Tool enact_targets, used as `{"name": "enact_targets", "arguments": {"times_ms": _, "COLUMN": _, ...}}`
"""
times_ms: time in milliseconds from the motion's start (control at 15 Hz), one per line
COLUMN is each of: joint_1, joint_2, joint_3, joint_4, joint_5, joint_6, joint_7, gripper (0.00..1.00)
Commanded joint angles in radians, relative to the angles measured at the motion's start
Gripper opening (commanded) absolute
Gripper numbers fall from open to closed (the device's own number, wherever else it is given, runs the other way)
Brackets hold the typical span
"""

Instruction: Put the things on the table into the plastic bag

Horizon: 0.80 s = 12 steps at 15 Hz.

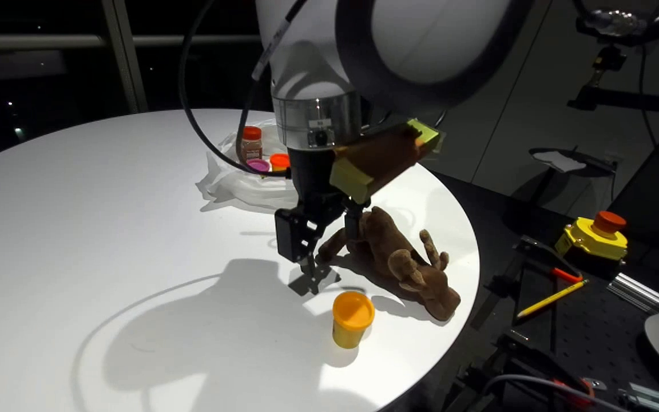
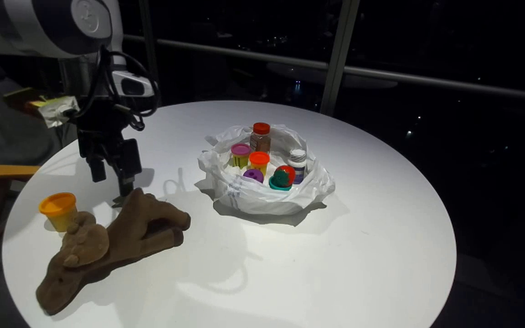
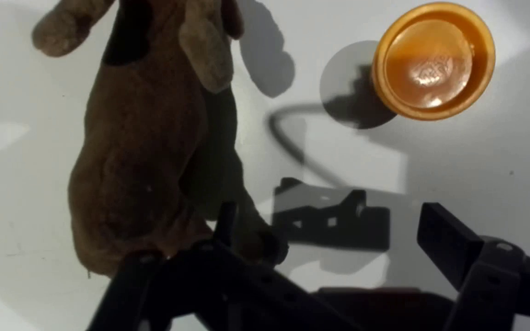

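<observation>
Inspecting plastic bag [image 2: 265, 202]: we find red-lidded jar [image 2: 260, 139], white-capped bottle [image 2: 297, 165], lidded cups [image 2: 240, 156] | orange cup [image 2: 60, 213] outside | gripper [image 3: 336, 234] jaws apart

you see a brown plush animal [image 2: 119, 241], an orange-lidded yellow cup [image 1: 352, 319], a white bag [image 2: 262, 202] with faint bluish marks, and a red-and-green ball [image 2: 285, 176].

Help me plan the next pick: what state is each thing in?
Gripper: open, empty
Plastic bag: open, partly filled
Brown plush animal: lying down, unbagged
Orange cup: lidded, upright, unbagged
Red-lidded jar: closed, upright
Pink-lidded cup: closed
Red-lidded cup: closed
White-capped jar: closed
Emergency-stop button: can't tell
</observation>
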Motion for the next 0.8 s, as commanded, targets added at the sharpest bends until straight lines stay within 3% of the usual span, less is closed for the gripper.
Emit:
{"name": "enact_targets", "arguments": {"times_ms": 0, "joint_1": 0.011, "joint_2": -0.050, "joint_3": 0.021, "joint_4": -0.103, "joint_5": 0.016, "joint_6": 0.128, "joint_7": -0.068, "gripper": 1.00}}
{"name": "enact_targets", "arguments": {"times_ms": 267, "joint_1": 0.023, "joint_2": -0.067, "joint_3": 0.043, "joint_4": -0.158, "joint_5": 0.046, "joint_6": 0.201, "joint_7": -0.098, "gripper": 1.00}}
{"name": "enact_targets", "arguments": {"times_ms": 733, "joint_1": 0.008, "joint_2": -0.090, "joint_3": 0.099, "joint_4": -0.194, "joint_5": 0.161, "joint_6": 0.195, "joint_7": -0.171, "gripper": 1.00}}
